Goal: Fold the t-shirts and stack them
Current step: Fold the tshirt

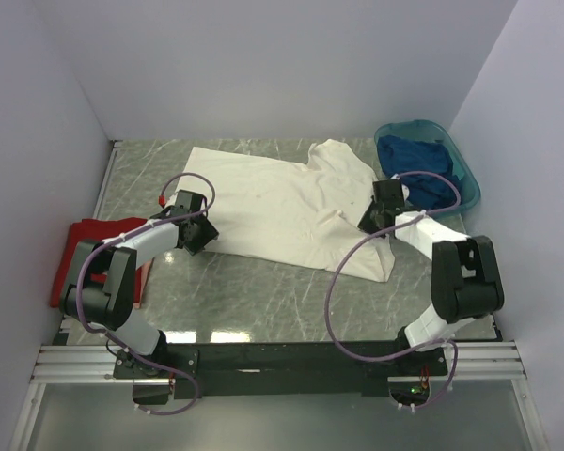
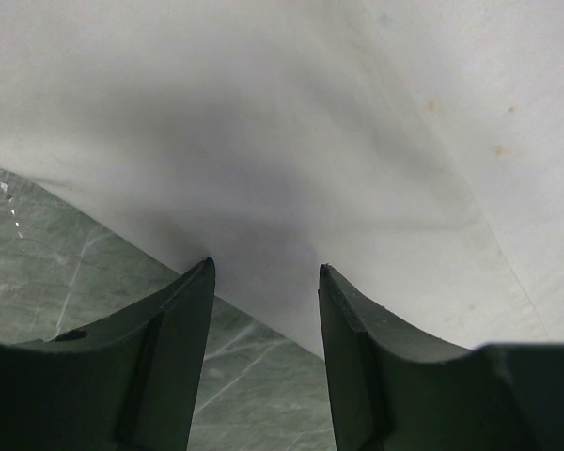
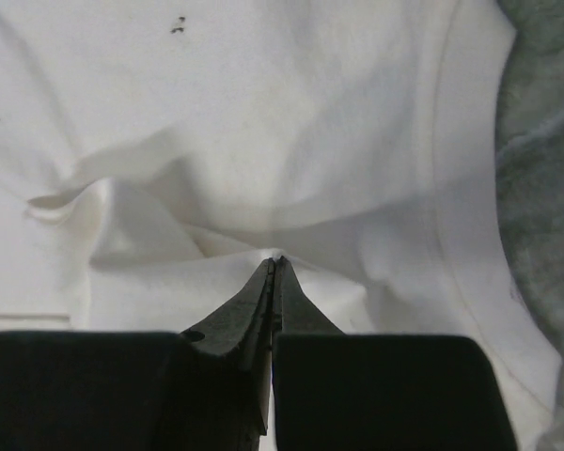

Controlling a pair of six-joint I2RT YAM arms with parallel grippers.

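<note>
1. At table centre, the white shirt (image 1: 282,202) lies spread out on the table (image 1: 263,301). The red shirt (image 1: 80,249) sits at 9 o'clock, and the blue shirt (image 1: 414,167) is heaped in the basin (image 1: 465,178) at 2 o'clock.
2. Left gripper (image 2: 266,272) is down at the white shirt's 8 o'clock edge, jaws apart. The cloth edge lies between them and nothing is pinched.
3. Right gripper (image 3: 275,263), at the shirt's 4 o'clock side, has its jaws pressed together on a pucker of white cloth, with wrinkles fanning out from the tips.
4. Handling call: this is light, limp cotton with no stiffness. Lifted from one point, it will likely sag and drag across the table.
5. Best hold, I'd say: pinch the edge or a corner through both layers, one arm each side, so the fold line runs straight.
</note>
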